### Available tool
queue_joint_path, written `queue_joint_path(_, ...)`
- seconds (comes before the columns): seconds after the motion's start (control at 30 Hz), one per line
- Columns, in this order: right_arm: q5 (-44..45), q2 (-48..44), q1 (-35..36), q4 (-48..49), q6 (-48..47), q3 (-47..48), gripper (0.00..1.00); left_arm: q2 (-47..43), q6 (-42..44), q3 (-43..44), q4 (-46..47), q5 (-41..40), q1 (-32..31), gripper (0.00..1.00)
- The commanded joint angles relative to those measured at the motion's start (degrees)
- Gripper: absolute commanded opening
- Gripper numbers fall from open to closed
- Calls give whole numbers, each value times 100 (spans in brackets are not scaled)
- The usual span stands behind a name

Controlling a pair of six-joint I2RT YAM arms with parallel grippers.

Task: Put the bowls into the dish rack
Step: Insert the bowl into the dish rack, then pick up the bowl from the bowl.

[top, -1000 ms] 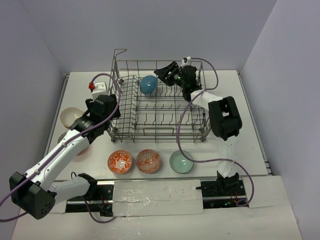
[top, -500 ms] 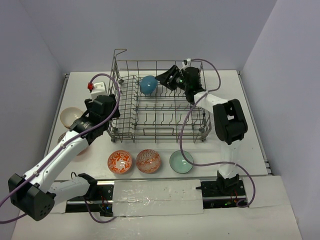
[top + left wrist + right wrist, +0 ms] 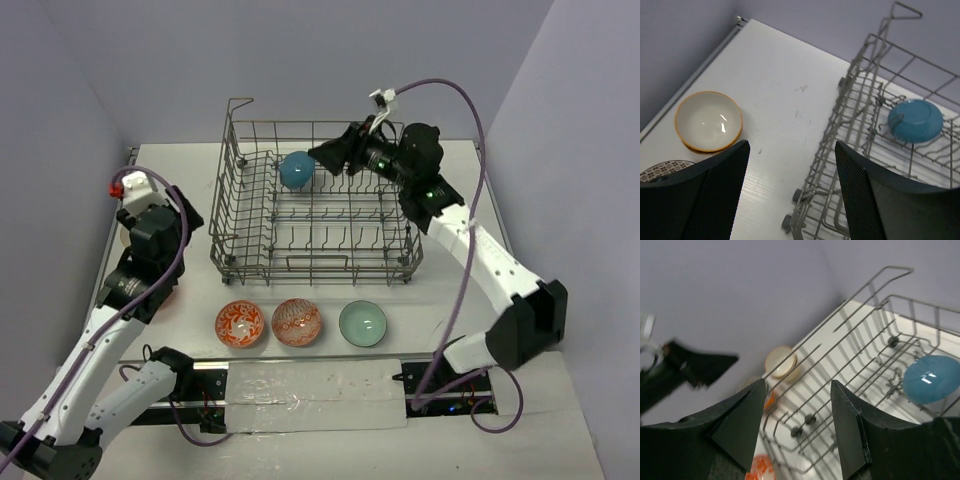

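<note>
The grey wire dish rack (image 3: 238, 215) stands mid-table, and one teal-blue bowl (image 3: 296, 170) leans on edge among the tines at its back. My right gripper (image 3: 325, 154) hovers open and empty just right of that bowl, above the rack's rear. In the right wrist view the teal bowl (image 3: 931, 378) lies right of the right gripper (image 3: 797, 385). My left gripper (image 3: 150, 225) is left of the rack, open and empty. In its view the left gripper (image 3: 790, 150) is over bare table between a white orange-rimmed bowl (image 3: 708, 121) and the rack (image 3: 855, 100).
Three bowls line the table in front of the rack: orange-red patterned (image 3: 240, 323), tan patterned (image 3: 296, 321), pale green (image 3: 362, 323). A dark patterned bowl (image 3: 662, 167) peeks in by the left fingers. Walls close the table on the left, back and right.
My left arm has drawn back from the rack's left side toward the left wall. The right arm's elbow swung out right, with its gripper staying near the teal bowl.
</note>
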Motion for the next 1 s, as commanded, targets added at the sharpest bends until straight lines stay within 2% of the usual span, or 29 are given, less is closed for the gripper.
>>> queue_joint_path(0.0, 46, -722, 570, -1212, -1543, -154, 62, -266, 1, -92, 326, -364, 295, 75)
queue_joint_path(0.13, 451, -1338, 1168, -1663, -2038, -409, 62, -564, -192, -162, 361, -541, 637, 75)
queue_joint_path(0.27, 590, -1269, 1739, -2101, -2450, -304, 62, -697, -298, -162, 300, -743, 962, 76)
queue_joint_path(0.4, 837, -646, 2346, -2665, -2830, 354, 62, -750, -473, -136, 168, -998, 1288, 80)
queue_joint_path(0.5, 820, -136, 2408, -2709, -2865, 644, 62, -759, -518, -153, 185, -919, 1613, 81)
queue_joint_path(0.6, 706, 365, 2452, -2674, -2795, 908, 61, -400, -605, -23, 19, -796, 1956, 81)
queue_joint_path(0.73, 416, 437, 2522, -2657, -2777, 919, 61, 267, -614, 382, -297, -322, 2465, 82)
queue_joint_path(0.97, 134, -239, 2531, -2419, -2917, 84, 62, 928, -482, 883, -315, 1303, 3476, 82)
